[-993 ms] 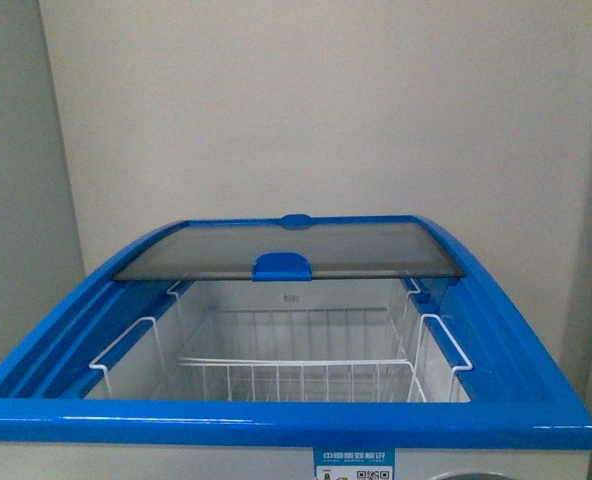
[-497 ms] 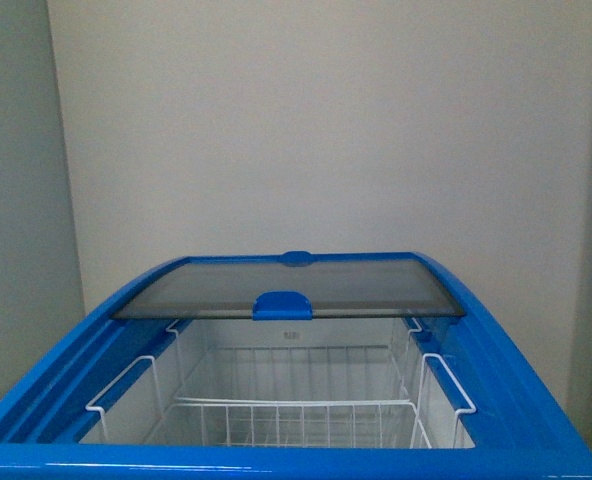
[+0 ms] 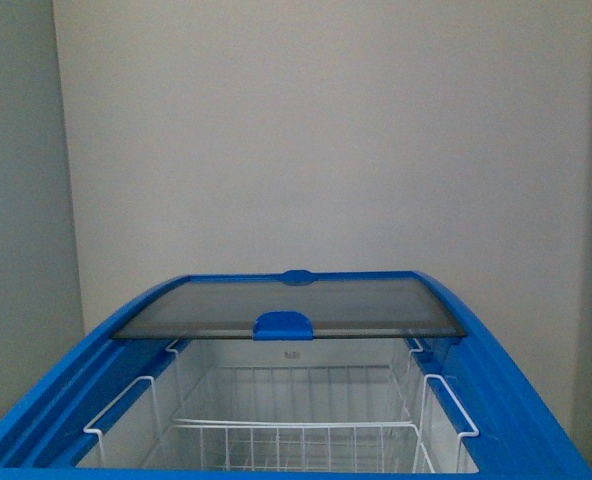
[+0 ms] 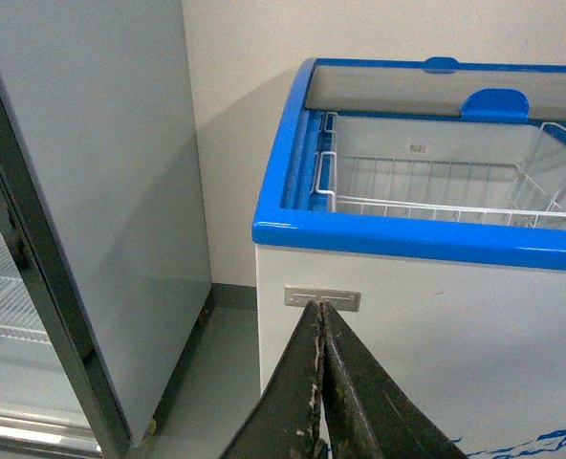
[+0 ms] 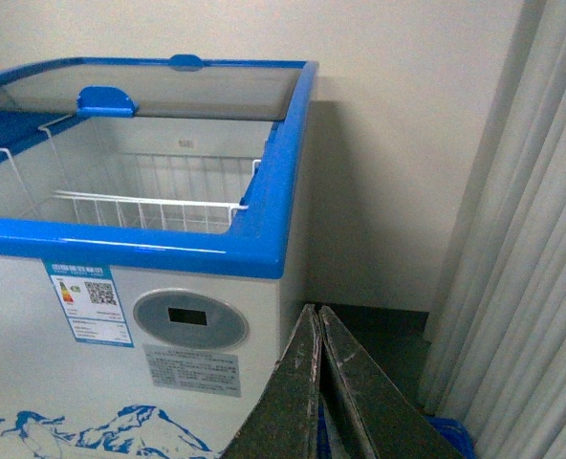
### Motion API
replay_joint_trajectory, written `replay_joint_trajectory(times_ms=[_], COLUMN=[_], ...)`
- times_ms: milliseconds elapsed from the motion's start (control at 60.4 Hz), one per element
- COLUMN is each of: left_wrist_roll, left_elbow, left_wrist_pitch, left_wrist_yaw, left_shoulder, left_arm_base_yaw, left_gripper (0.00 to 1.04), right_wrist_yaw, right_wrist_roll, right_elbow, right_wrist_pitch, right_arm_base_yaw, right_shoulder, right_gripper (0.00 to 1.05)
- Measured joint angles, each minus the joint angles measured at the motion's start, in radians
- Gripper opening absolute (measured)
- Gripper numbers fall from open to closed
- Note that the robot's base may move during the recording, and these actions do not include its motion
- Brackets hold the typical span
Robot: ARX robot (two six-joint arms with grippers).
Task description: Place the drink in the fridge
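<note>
The fridge [image 3: 536, 420] is a white chest cooler with a blue rim, and its glass lid [image 3: 286, 305] is slid to the back, so the white wire baskets [image 3: 296, 440] inside show. It also shows in the left wrist view [image 4: 407, 234] and in the right wrist view [image 5: 120, 249]. The drink is out of view. My left gripper [image 4: 319, 308] is shut and empty, low in front of the fridge's left front corner. My right gripper [image 5: 316, 311] is shut and empty, low by the fridge's right front corner. Neither gripper shows in the front view.
A tall grey upright cabinet [image 4: 92, 191] with a glass door and wire shelves stands left of the fridge. A grey curtain [image 5: 522, 268] hangs to its right. The oval grey control panel [image 5: 189, 318] and labels are on the fridge's front. A plain wall is behind.
The front view has tilted upward: the fridge sits lower in the picture and its front rim and label have dropped out of view. The lid has not moved.
</note>
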Motion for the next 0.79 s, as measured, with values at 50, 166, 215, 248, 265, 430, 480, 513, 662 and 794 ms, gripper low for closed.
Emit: replay_joint_trajectory(times_ms=[50,166,215,248,265,430,480,513,662,794], left_wrist_roll=[0.000,0.000,0.000,0.000,0.000,0.000,0.000,0.000,0.000,0.000], left_elbow=[0.000,0.000,0.000,0.000,0.000,0.000,0.000,0.000,0.000,0.000], left_wrist_pitch=[0.000,0.000,0.000,0.000,0.000,0.000,0.000,0.000,0.000,0.000], left_wrist_yaw=[0.000,0.000,0.000,0.000,0.000,0.000,0.000,0.000,0.000,0.000], left_shoulder=[0.000,0.000,0.000,0.000,0.000,0.000,0.000,0.000,0.000,0.000], left_arm_base_yaw=[0.000,0.000,0.000,0.000,0.000,0.000,0.000,0.000,0.000,0.000], left_gripper=[0.03,0.03,0.03,0.03,0.03,0.03,0.03,0.03,0.12,0.32], right_wrist_yaw=[0.000,0.000,0.000,0.000,0.000,0.002,0.002,0.002,0.002,0.002], right_wrist_roll=[0.000,0.000,0.000,0.000,0.000,0.000,0.000,0.000,0.000,0.000], right_elbow=[-0.003,-0.018,-0.022,-0.029,-0.033,-0.053,-0.053,-0.053,-0.053,-0.053], right_wrist_pitch=[0.001,0.004,0.005,0.006,0.008,0.010,0.010,0.010,0.010,0.010], right_arm_base_yaw=[0.000,0.000,0.000,0.000,0.000,0.000,0.000,0.000,0.000,0.000], right_shoulder=[-0.002,-0.014,-0.016,-0.026,-0.031,-0.056,-0.058,-0.058,-0.058,-0.059], right_gripper=[0.03,0.03,0.03,0.03,0.03,0.03,0.03,0.03,0.15,0.35])
